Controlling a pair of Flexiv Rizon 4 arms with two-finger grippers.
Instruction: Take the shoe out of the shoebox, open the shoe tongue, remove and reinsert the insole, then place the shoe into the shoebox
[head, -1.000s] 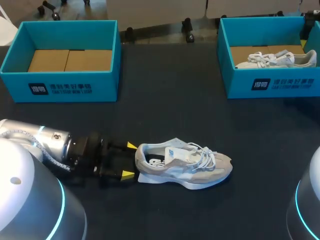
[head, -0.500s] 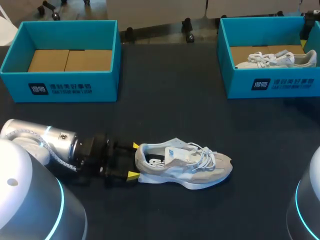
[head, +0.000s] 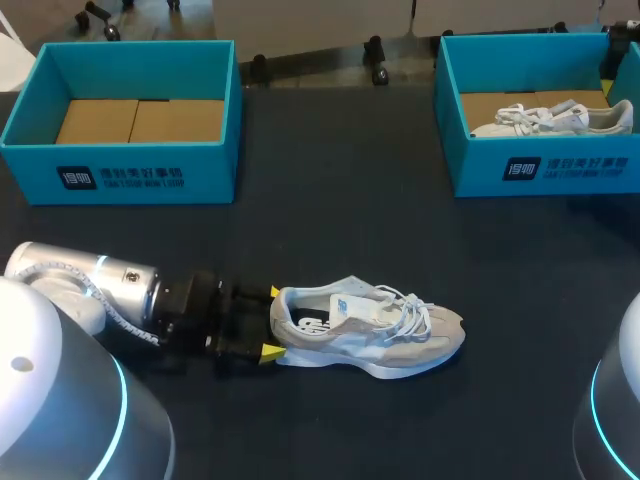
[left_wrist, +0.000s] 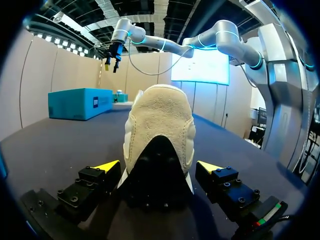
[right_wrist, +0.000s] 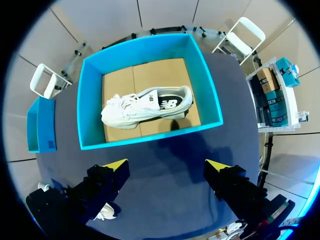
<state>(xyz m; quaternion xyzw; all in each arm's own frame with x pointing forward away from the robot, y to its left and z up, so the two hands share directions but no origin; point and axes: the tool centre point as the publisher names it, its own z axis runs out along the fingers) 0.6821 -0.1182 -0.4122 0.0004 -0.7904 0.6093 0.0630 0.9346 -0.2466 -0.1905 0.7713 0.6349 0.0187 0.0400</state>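
Flanking the shoe (head: 370, 325) at its heel, the left tool (head: 271, 321) stands spread wide; right tool (right_wrist: 167, 164) also apart.

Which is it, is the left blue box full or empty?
Empty: the left box shows only its bare cardboard floor. The shoe lies outside it, in front.

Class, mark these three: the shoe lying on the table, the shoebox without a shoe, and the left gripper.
shoe on the table (head: 385, 345): head view, grey side panel at mid-length.
shoebox without a shoe (head: 205, 176): head view, front wall.
left gripper (head: 270, 321): head view, midway between its yellow fingertips.
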